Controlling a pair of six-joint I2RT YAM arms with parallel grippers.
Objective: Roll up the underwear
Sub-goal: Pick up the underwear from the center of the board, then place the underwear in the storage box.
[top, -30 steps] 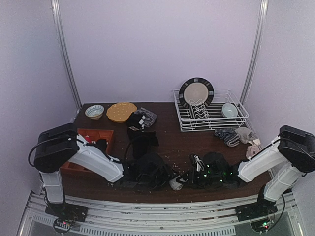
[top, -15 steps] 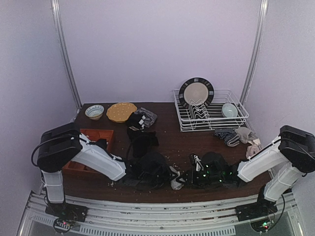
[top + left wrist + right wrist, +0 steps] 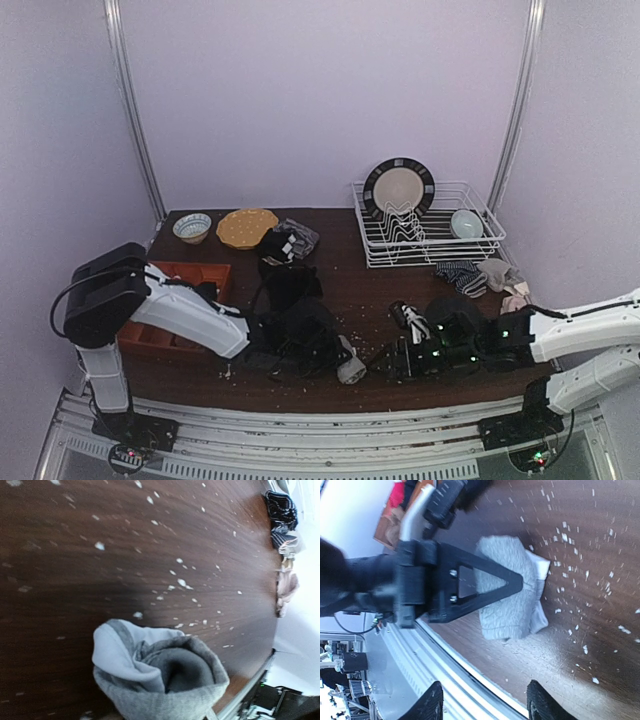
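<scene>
Down at the near edge of the table [image 3: 345,272] lies one piece of grey underwear [image 3: 350,362], wound into a short tube. From the left wrist view its open end shows, the layers curled one inside another. The left gripper [image 3: 506,585] sits right over it. Only one black triangular finger shows, laid across the roll, so I cannot tell whether the jaws are pinching the cloth or merely alongside it. The right gripper [image 3: 485,686] hangs just beside the roll on the other side, its two fingers [image 3: 434,700] spread wide with nothing between them.

One piece of black underwear [image 3: 290,285] lies loose farther back, mid-table. The dark shapes under both wrists are too murky to count. White crumbs [image 3: 181,582] dot the wood.

Elsewhere, counted:
- two bowls – one [image 3: 192,227] at the back left, one [image 3: 465,222] in the wire rack [image 3: 490,240]
- two plates – a yellow one [image 3: 246,227] lying flat, a dark-rimmed one [image 3: 398,188] upright in the rack
- one orange tray [image 3: 170,275]
- one striped sock [image 3: 458,275]
</scene>
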